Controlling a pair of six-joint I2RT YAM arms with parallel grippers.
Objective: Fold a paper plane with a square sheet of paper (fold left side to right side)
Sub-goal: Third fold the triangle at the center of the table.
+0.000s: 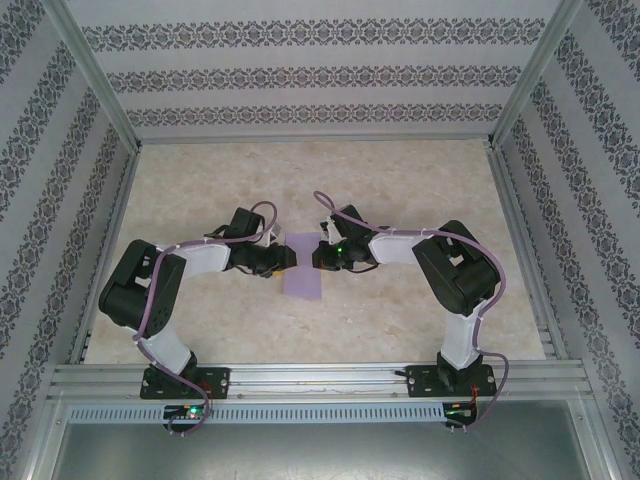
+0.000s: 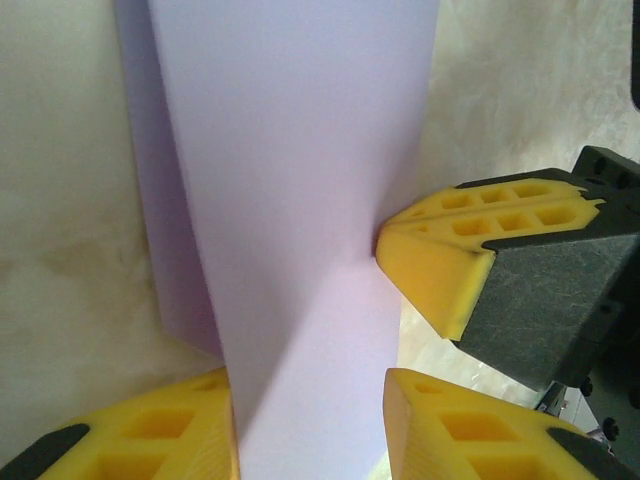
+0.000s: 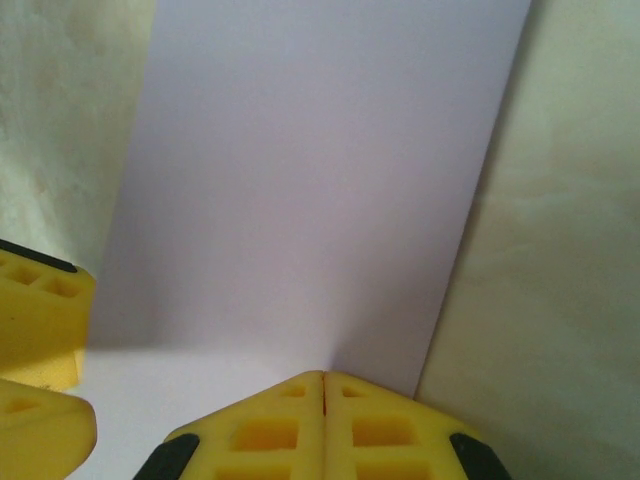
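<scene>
1. where the two arms meet over the middle of the table (image 1: 420,190), the lilac sheet (image 1: 303,280) lies as a narrow strip, its long sides running away from the arm bases.
2. the left claw (image 1: 283,262) reaches it from the left side. in its own wrist view the left claw (image 2: 310,440) has its yellow fingers (image 2: 150,435) partly apart, and the sheet (image 2: 300,150) runs through the gap between them. whether the paper's edges touch the pads i cannot tell.
3. the right claw (image 1: 318,256) comes from the right. its fingers are pressed tight together with nothing between them, and the tip (image 3: 322,385) sits on the sheet (image 3: 310,180) close to its right edge.
4. seen from the left wrist, that closed tip (image 2: 425,265) touches the paper's right edge, and a darker under-layer shows along the left.
</scene>
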